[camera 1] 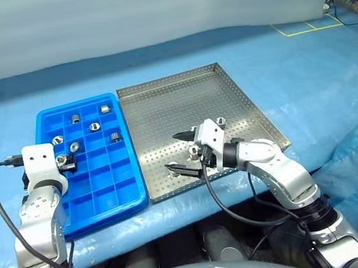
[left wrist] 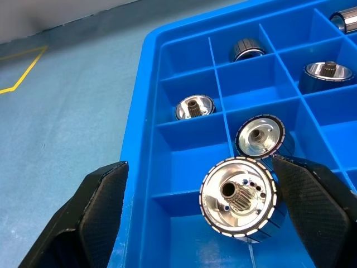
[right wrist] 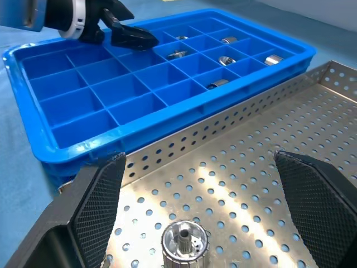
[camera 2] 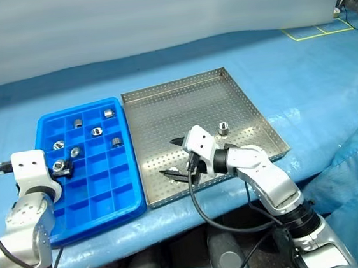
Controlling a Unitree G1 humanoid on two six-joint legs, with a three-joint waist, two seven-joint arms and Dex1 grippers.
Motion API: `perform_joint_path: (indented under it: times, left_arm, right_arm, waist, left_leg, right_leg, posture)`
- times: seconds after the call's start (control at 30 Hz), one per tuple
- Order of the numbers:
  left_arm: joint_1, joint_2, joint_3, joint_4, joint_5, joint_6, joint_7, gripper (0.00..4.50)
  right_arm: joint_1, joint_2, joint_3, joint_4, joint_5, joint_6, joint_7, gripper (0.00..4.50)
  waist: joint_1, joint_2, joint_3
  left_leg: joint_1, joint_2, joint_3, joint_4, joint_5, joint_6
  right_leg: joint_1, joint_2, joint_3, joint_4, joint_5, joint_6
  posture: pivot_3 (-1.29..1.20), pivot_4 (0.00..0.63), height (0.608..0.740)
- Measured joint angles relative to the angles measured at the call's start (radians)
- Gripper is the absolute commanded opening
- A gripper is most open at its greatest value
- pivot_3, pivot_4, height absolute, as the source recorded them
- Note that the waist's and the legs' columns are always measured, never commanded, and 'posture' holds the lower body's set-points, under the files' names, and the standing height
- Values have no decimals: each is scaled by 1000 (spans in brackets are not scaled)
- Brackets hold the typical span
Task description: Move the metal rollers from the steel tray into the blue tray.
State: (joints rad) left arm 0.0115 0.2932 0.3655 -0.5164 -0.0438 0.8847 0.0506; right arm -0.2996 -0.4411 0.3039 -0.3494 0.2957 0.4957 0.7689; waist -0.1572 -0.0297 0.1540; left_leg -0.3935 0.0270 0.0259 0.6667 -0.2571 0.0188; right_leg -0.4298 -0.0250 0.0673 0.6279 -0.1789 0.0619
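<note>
My left gripper (left wrist: 223, 218), jaws wide, empty, over bright blue compartment tray (camera 1: 43, 122); shiny metal rollers (left wrist: 239, 199) inside. Right gripper (right wrist: 206, 212) wide, empty, over perforated steel tray (camera 1: 162, 97), roller between jaws.

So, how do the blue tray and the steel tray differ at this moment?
The blue tray is plastic, divided into small square compartments; the steel tray is one open metal floor with holes. The blue tray is narrower than the steel tray. The blue tray holds seven metal rollers; I see at least three in the steel tray. Both have low rims and lie side by side on the blue cloth.
</note>
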Motion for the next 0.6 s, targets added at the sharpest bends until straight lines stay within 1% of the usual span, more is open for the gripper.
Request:
perform_joint_path:
  times: [0.13, 0.23, 0.33, 0.4, 0.47, 0.53, 0.6]
  left_arm:
    - [-26, -30, 67, 12, 27, -20, 78, 4440]
    - [-72, -78, 154, 40, 36, -100, 153, 4440]
    - [-108, -107, 187, 44, 28, -196, 178, 4440]
    - [-129, -121, 188, 46, 18, -244, 181, 4440]
    - [-160, -143, 181, 49, -26, -302, 159, 4440]
    - [-184, -156, 152, 56, -75, -335, 112, 4440]
    - [-206, -154, 81, 74, -153, -340, -2, 4440]
  right_arm:
    - [0, -1, -3, 17, -17, 0, -13, 4500]
    - [0, -1, -3, 27, -25, 0, -19, 4500]
    - [0, 0, -3, 28, -34, 0, -28, 4500]
    - [1, 0, -3, 28, -38, 0, -29, 4500]
    - [2, 0, -3, 28, -44, 0, -34, 4500]
    - [6, -1, -3, 27, -50, 0, -36, 4500]
    - [22, -15, -5, 18, -54, 3, -45, 4500]
  waist:
    - [-21, 0, 0]
    - [-19, -1, 0]
    - [-15, -2, -1]
    - [-14, -2, -1]
    - [-16, -3, -1]
    - [-20, -3, -1]
    - [-23, -3, -1]
  left_leg:
    - [0, 1, 0, 0, 0, 0]
    - [0, 0, -1, 0, 0, 0]
    - [-1, -2, -1, 0, 0, 0]
    - [-2, -2, -1, 0, 0, 0]
    - [-2, -3, -1, 1, 0, 0]
    - [-2, -3, -1, 1, 0, 0]
    - [-2, -3, 0, 1, 0, 0]
  right_leg:
    - [0, 1, 0, 1, 1, 1]
    - [0, 0, 0, 1, 2, 0]
    - [1, -1, 0, -1, 2, 0]
    - [1, -2, 0, -1, 2, 0]
    - [1, -3, 0, -1, 2, 0]
    - [1, -3, 0, -1, 2, 0]
    - [1, -2, -1, -1, 2, -1]
  posture:
    - [-174, 150, 740]
    - [-174, 150, 740]
    - [-191, 150, 740]
    - [-213, 150, 740]
    - [-238, 150, 740]
    - [-265, 150, 740]
    - [-292, 150, 740]
